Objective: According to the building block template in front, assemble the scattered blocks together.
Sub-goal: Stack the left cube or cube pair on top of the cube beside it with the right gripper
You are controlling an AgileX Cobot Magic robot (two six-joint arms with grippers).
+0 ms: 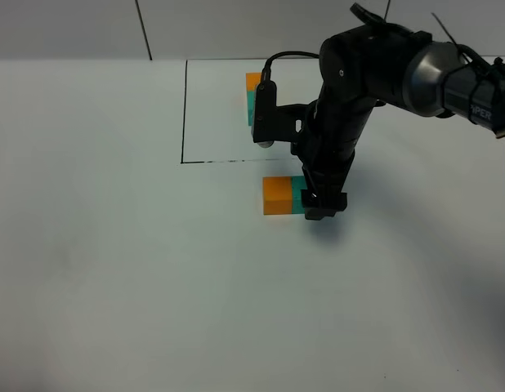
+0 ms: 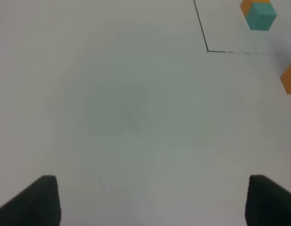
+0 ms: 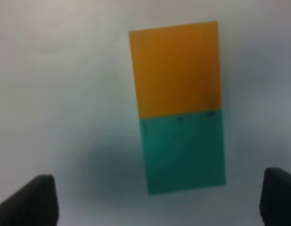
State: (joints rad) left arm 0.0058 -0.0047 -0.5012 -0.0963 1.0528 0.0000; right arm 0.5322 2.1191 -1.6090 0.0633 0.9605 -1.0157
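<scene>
The scattered blocks lie joined side by side just in front of the frame line, the orange block (image 1: 277, 196) on the left and the teal block (image 1: 297, 189) on the right. In the right wrist view the orange block (image 3: 173, 68) and teal block (image 3: 183, 153) fill the middle. My right gripper (image 1: 324, 206) hangs open over the teal end, and its fingers (image 3: 28, 200) stand wide of the block without touching it. The building block template (image 1: 252, 94) sits inside the black-lined rectangle (image 1: 184, 114). My left gripper (image 2: 152, 200) is open over bare table.
The right arm (image 1: 350, 98) and its wrist camera (image 1: 264, 110) hang over the right part of the rectangle. The left wrist view shows the rectangle's corner (image 2: 207, 50), the template pair (image 2: 259, 15) and an edge of the orange block (image 2: 290, 77). The white table (image 1: 113, 269) spreads all around.
</scene>
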